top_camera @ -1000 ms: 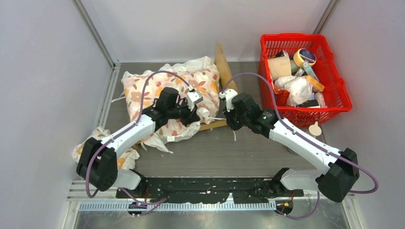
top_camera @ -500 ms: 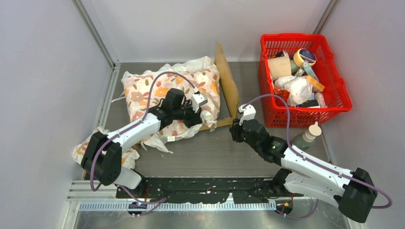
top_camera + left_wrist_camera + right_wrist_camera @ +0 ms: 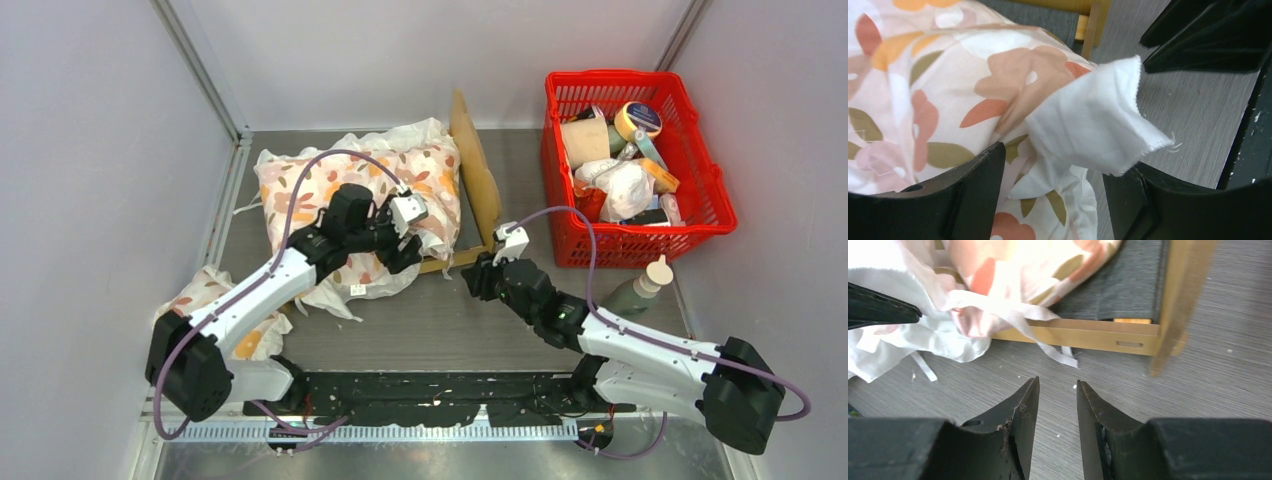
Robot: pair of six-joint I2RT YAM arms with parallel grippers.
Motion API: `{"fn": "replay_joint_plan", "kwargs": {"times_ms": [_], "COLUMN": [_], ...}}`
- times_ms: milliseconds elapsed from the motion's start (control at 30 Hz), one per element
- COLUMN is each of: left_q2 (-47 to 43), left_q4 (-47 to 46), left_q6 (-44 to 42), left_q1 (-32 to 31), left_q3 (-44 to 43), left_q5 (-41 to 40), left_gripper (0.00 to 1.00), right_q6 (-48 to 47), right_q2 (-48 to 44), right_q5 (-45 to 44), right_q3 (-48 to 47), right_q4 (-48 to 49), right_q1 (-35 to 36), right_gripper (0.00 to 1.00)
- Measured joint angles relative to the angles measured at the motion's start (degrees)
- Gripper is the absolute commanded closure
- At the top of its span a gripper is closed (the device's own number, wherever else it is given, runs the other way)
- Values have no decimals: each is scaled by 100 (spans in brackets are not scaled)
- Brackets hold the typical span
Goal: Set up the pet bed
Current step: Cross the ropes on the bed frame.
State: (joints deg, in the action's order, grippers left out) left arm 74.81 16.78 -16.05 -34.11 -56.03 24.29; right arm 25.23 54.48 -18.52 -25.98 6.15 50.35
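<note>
The pet bed (image 3: 474,170) is a light-wood frame at mid-table with its headboard standing on the right side. A white floral cushion (image 3: 320,190) covers most of it. My left gripper (image 3: 408,240) hangs open over the cushion's near right corner. In the left wrist view its gripper (image 3: 1055,170) stands wide, with a loose white cloth corner (image 3: 1093,125) between the fingers, not pinched. My right gripper (image 3: 478,278) is just in front of the bed's near corner. In the right wrist view that gripper (image 3: 1058,385) is narrowly open with nothing in it, facing the wood rail (image 3: 1083,335) and dark grey fabric (image 3: 1128,285).
A red basket (image 3: 640,77) full of items stands at the back right. A bottle (image 3: 640,285) stands in front of it, close to my right arm. A second floral cushion (image 3: 200,300) lies at the near left by the wall.
My left gripper has opened wide and let go of the cushion's cloth. My right gripper has drawn back from the bed's rail toward the near edge and opened a little.
</note>
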Motion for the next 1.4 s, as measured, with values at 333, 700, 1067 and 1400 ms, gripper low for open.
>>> {"fn": "replay_joint_plan", "kwargs": {"times_ms": [333, 700, 1067, 1400], "left_q2": [-479, -682, -122, 708], "left_q4": [17, 549, 31, -195], "left_q6": [-166, -778, -907, -1167], "left_q1": [0, -7, -433, -682], "left_q3": [0, 74, 319, 247], "left_q5": [221, 389, -105, -468], "left_gripper": [31, 31, 31, 34], "right_q6": [-151, -262, -352, -313], "right_q2": [905, 1333, 1405, 879], "right_q5": [157, -616, -1596, -1912], "right_q3": [-22, -203, -267, -234], "right_q4": [949, 1010, 826, 658], "right_q1": [264, 286, 284, 286], "right_gripper": [59, 68, 74, 68]}}
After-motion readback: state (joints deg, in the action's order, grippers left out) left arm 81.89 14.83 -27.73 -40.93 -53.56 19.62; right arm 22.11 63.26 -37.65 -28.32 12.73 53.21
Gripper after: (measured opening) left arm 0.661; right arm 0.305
